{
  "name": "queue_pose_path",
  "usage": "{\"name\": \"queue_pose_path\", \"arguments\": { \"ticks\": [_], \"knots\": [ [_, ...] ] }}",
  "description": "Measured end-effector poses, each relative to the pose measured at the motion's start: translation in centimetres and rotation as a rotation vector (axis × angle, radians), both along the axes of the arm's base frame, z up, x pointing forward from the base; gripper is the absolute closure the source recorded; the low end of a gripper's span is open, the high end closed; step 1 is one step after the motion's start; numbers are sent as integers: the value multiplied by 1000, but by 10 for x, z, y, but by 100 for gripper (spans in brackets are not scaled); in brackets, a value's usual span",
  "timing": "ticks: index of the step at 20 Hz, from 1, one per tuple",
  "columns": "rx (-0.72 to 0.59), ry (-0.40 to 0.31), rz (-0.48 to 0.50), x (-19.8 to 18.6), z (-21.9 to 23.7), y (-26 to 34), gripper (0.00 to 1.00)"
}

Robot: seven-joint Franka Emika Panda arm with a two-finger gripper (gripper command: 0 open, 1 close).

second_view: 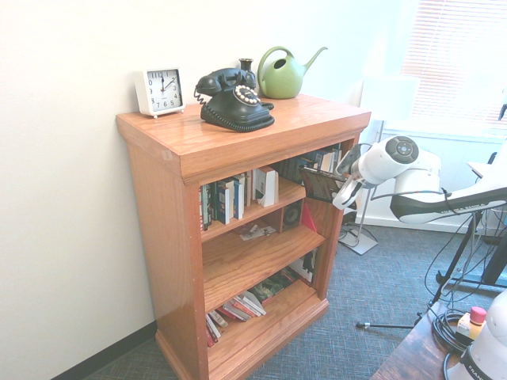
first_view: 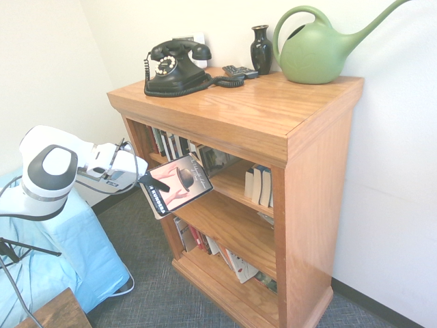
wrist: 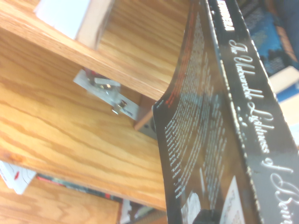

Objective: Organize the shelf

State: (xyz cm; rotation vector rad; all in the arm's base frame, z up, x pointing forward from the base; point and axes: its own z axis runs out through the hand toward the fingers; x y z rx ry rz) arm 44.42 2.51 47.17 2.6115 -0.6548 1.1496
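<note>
First exterior view: set above bookcase (first_view: pixel 232 113) height, facing down on open front and side nearest green watering can (first_view: pixel 315 55); medium range.
Second exterior view: likewise raised, from opposite end, facing side nearest white clock (second_view: pixel 161 92), window blinds (second_view: pixel 455 67) beyond; medium range.
Wrist view: close-up, looking into shelves past paperback (wrist: pixel 205 116).
Shared by exterior views: bookcase top, rotary telephone (first_view: pixel 176 67), open front.

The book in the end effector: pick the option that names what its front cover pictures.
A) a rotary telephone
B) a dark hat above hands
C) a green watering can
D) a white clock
B: the cover of the book, held out by the end effector, shows a dark bowler hat with pale hands.
</note>
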Motion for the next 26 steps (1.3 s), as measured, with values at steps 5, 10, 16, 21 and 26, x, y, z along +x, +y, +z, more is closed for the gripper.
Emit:
{"name": "queue_pose_path", "arguments": {
  "ticks": [5,10,16,21,26],
  "knots": [
    [35,-27,13,19,-13,-1,100],
    [89,-59,25,38,-16,5,100],
    [162,-66,41,52,-31,10,100],
    [214,-77,38,65,-39,14,100],
    [238,-88,32,83,-44,14,100]
  ]
}}
